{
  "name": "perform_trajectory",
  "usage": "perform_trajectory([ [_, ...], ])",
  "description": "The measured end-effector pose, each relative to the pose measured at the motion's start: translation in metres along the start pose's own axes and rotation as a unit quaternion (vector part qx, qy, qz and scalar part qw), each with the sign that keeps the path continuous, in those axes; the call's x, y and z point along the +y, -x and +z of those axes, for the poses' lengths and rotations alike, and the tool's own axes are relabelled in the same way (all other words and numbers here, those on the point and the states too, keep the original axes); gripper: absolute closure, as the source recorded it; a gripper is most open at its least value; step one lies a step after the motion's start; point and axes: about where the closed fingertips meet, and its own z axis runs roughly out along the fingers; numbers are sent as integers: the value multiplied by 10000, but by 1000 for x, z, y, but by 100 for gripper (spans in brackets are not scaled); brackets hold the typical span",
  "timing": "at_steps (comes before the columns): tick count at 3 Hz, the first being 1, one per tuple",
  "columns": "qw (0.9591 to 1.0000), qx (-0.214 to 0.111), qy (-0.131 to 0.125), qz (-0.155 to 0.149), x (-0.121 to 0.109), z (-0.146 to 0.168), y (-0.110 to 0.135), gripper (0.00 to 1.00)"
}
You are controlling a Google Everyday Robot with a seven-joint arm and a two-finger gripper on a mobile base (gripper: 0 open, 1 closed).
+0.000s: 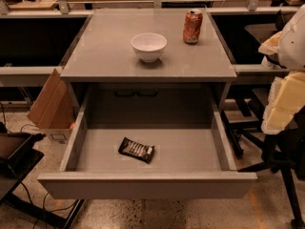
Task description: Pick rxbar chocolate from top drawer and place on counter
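The rxbar chocolate (pixel 137 150), a black wrapper with pale lettering, lies flat on the floor of the open top drawer (pixel 143 185), a little left of its middle. The drawer is pulled out toward me below the counter (pixel 109 56). My gripper (pixel 282 99) shows as pale yellow and white parts at the right edge of the camera view. It is beside the drawer's right wall, well to the right of the bar, and holds nothing that I can see.
A white bowl (pixel 148 46) stands at the counter's middle and an orange can (pixel 192 26) at its back right. A cardboard box (pixel 50 106) leans at the cabinet's left. A black chair base (pixel 281 175) is at the lower right.
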Motion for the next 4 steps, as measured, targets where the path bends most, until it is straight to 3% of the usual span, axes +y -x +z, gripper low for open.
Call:
perform_trajectory([
  [1, 10000, -8, -47, -7, -1, 0, 1, 0],
  [2, 9997, 61, -210, -113, -3, 22, 5, 0],
  [3, 9992, -3, -199, -334, -8, 78, 8, 0],
  [4, 9986, -275, -139, -434, -21, 138, 12, 0],
])
